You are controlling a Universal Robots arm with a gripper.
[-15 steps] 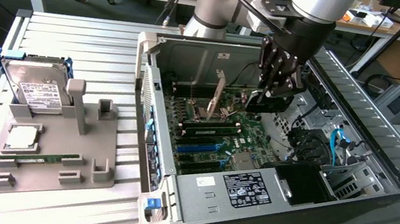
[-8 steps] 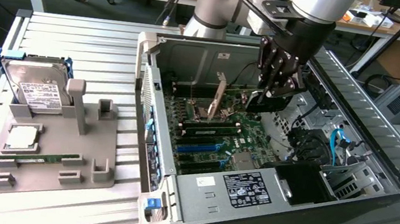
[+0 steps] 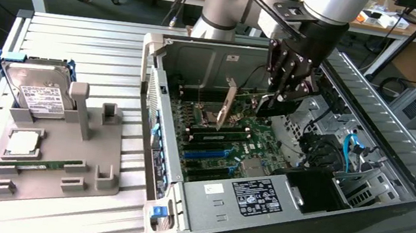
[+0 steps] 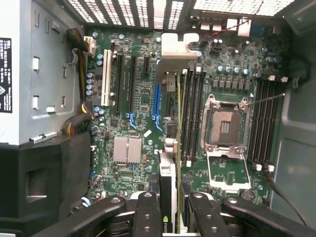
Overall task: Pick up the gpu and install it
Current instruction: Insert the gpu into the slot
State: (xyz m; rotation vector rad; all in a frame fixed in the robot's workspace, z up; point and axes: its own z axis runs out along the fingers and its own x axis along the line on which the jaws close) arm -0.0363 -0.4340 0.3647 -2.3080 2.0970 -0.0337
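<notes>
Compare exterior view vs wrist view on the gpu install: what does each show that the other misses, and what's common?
Exterior view: the hard drive and memory stick on the grey fixture beside the case, plus the arm. Wrist view: the white slot and the yellow wires beside it. Both: the gpu clamped in the gripper, with the motherboard beneath.

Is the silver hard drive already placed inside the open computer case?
No, the hard drive stands in the grey holder on the exterior view's left, outside the computer case.
</notes>
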